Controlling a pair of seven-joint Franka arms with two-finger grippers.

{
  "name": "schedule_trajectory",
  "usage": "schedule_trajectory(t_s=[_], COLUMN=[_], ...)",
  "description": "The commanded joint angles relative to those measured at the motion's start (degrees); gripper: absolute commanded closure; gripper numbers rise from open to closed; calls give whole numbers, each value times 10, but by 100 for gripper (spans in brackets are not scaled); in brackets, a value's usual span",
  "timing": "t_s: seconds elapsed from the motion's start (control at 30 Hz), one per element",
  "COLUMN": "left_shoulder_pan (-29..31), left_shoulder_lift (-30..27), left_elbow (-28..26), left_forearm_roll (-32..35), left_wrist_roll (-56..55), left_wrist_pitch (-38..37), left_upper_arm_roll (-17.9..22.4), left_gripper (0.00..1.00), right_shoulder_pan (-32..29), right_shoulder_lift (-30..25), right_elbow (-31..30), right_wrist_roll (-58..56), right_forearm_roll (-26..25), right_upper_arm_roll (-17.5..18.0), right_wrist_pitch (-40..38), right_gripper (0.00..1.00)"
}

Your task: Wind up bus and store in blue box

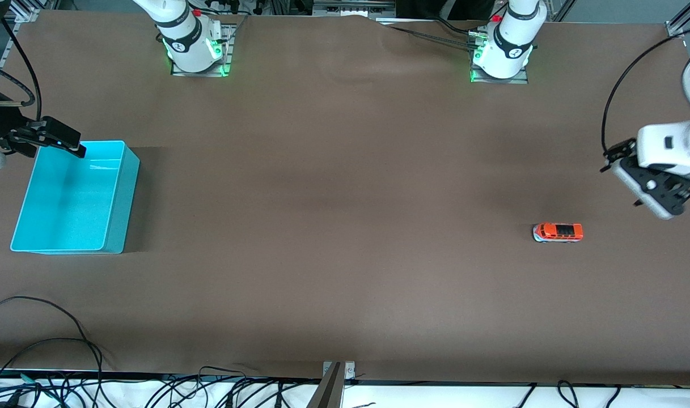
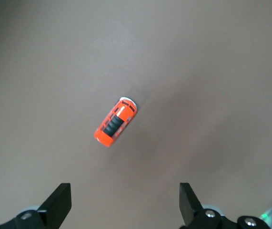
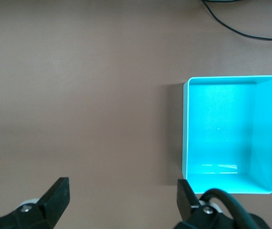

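The small orange-red toy bus with a dark roof panel and a pale front end (image 1: 558, 232) stands on its wheels on the brown desk (image 1: 345, 198), in the lower right of the front view, toward the left arm's end. In the left wrist view it lies at the centre of the frame, alone on bare desk. The left gripper (image 1: 651, 195) hangs at the right edge of the front view, near the bus, its fingers (image 2: 59, 202) spread apart and holding nothing. The rectangular cyan plastic box with no lid (image 1: 118, 187) sits at the left of the front view, well apart from the bus. The right gripper (image 1: 61, 139) hovers over the box's upper corner, fingers (image 3: 57, 195) apart, holding nothing.
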Motion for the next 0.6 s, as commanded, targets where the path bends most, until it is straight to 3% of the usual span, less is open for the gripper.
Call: schedule_trajectory(t_s=[0.0,0.43,0.5,0.53,0.57], left_shoulder_pan=[3,29,34,36,36], left_shoulder_lift=[68,181,188,192,192], left_elbow=[12,-2,-16,-48,-55], left_forearm_roll=[12,7,7,7,7], left_wrist_roll=[86,275,289,317,319], left_wrist_pitch=[53,163,185,242,253], left_upper_arm_roll=[-2,-2,-3,-2,-2], left_gripper=[0,0,0,0,0], right_shoulder_pan=[1,1,1,1,1], right_shoulder_lift=[5,5,5,5,5], right_elbow=[13,13,13,13,13], right_wrist_roll=[3,3,3,3,3], right_forearm_roll=[-7,-7,-6,-7,-6], right_upper_arm_roll=[-1,-1,-1,-1,-1], right_wrist_pitch=[-4,-4,-4,-4,-4], right_gripper=[0,0,0,0,0])
